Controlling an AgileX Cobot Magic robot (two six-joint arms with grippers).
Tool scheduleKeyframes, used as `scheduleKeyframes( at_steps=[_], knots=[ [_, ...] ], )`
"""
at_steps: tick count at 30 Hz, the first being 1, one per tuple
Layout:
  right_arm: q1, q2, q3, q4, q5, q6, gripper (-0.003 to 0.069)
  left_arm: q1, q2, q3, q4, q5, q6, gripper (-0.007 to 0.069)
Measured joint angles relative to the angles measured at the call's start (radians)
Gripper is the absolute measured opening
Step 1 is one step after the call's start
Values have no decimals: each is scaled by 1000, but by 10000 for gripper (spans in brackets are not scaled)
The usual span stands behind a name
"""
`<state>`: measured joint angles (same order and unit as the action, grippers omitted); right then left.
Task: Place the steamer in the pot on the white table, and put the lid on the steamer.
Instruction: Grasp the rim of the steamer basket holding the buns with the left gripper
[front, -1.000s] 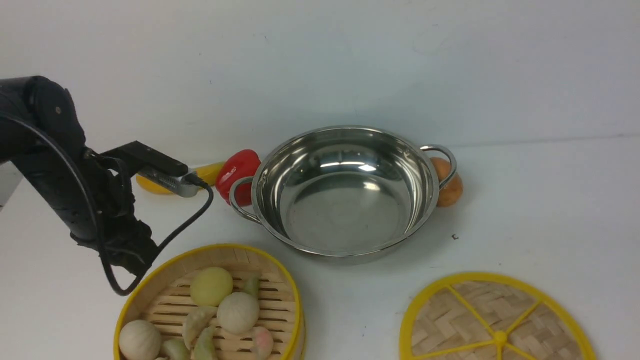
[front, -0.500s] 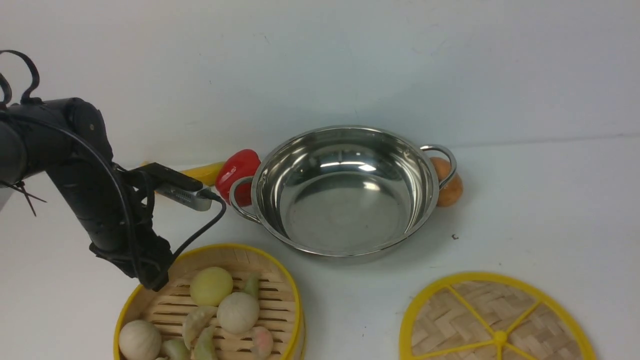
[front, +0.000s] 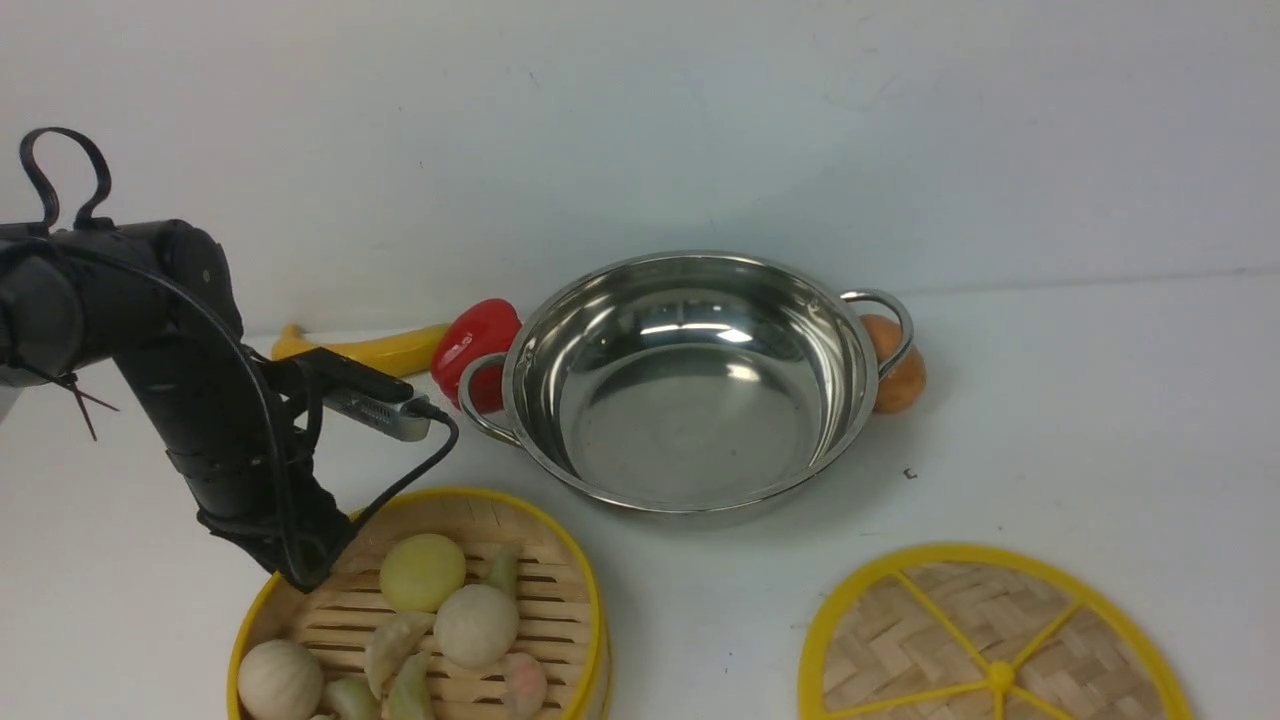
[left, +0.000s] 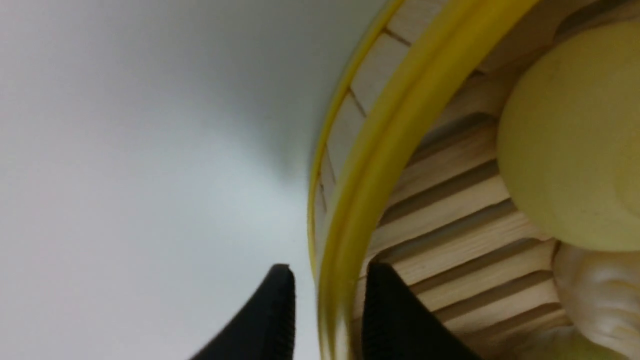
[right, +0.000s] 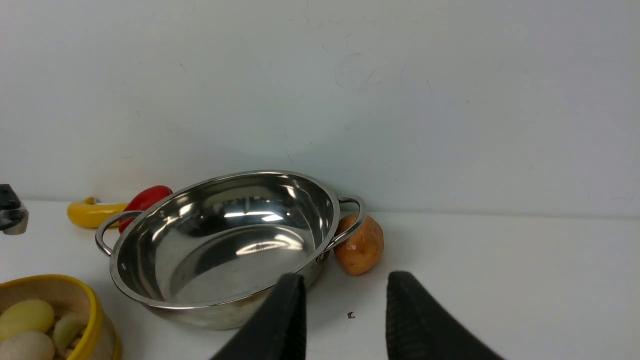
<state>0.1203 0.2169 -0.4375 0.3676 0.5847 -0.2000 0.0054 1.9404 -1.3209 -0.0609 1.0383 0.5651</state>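
The left gripper stands astride the steamer's yellow rim, one black finger outside over the table and the other inside over the slats. A thin sliver of white shows between the outer finger and the rim, and I cannot tell whether the wall is actually pinched. In the front view this gripper meets the steamer at the basket's upper-left edge, in the lower left of the frame.

The right gripper appears only in its own wrist view — fingers parted, nothing between them.

The white table is plain and matt, with a small dark speck right of centre. A bare pale wall closes the upper half of the frame.

The steamer holds toy buns and dumplings, a pale yellow bun lying nearest the left gripper. The pot sits at centre, up and to the right of the steamer and apart from it. A red pepper and a banana lie by its left handle, a potato by its right. The lid lies flat in the lower right corner — well apart from both grippers.
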Motion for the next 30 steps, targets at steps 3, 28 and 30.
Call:
scheduleKeyframes(
  at_steps=[3,28,30],
  knots=[
    [0,0,0,0,-2,0,243,0,1,0,6,0,0,85],
    [0,0,0,0,-21,0,243,-6,25,-95,48,130,-9,49],
    [0,0,0,0,-21,0,243,-6,25,-114,52,147,3,49]
  ],
)
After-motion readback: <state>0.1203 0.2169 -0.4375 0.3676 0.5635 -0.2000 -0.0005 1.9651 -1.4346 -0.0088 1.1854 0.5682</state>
